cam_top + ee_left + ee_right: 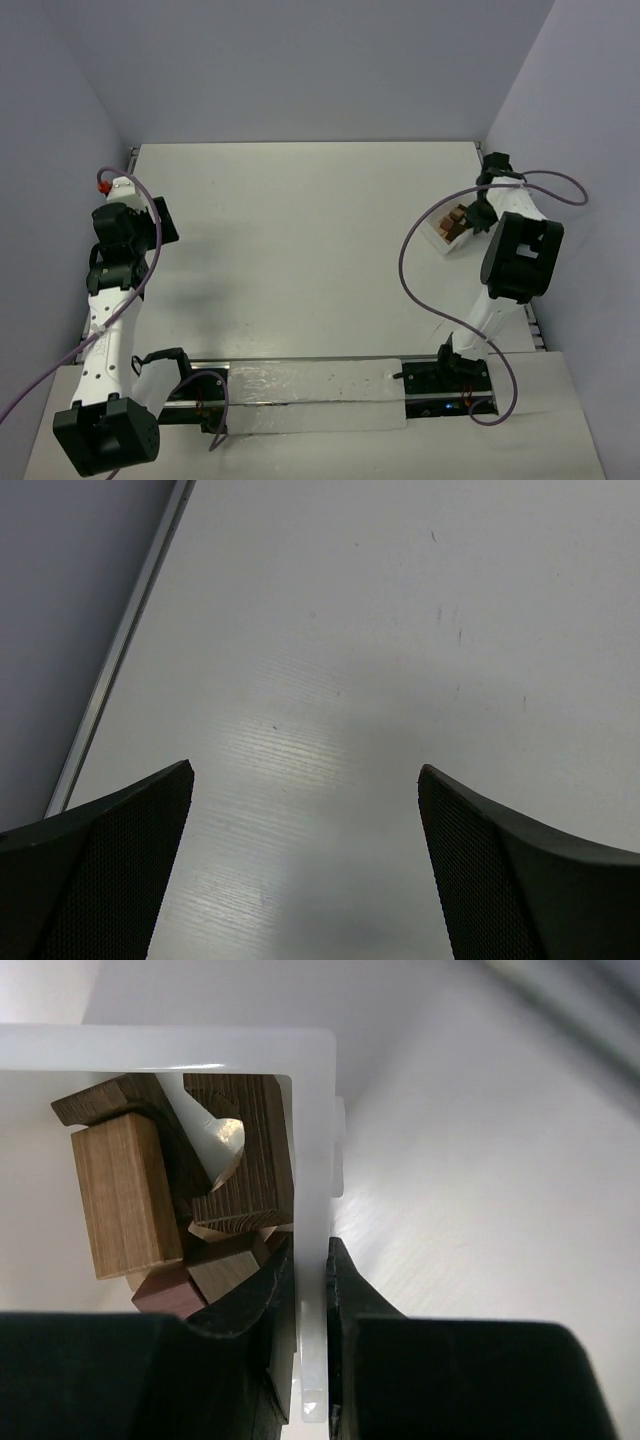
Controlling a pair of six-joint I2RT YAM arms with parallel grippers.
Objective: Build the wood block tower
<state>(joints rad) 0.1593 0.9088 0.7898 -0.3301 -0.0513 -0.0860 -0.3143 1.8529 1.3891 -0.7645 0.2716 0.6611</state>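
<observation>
— Where are the wood blocks kept?

— They are piled in a corner of the white tray. No tower has been made yet. They are all jumbled up and touching each other.

— Which blocks can be seen?

— A light tan block is seen on the left. A dark brown block with a round cut in it is pressed up beside it. A reddish-brown block is tucked in lower down, close to the gripper.

— And where is the tray placed?

— It is set on the right side of the table, near the wall.

— Is anything held by the right gripper?

— Yes. The tray's side wall is pinched tight between its two fingers. One finger is inside the tray and one is outside. No block is grabbed by it.

— What about the left gripper?

— Its fingers are spread wide apart and nothing is held in them. It is hung over the bare table, close to the left edge, well apart from the tray. Only the white table top and a thin edge strip are seen under it.
</observation>
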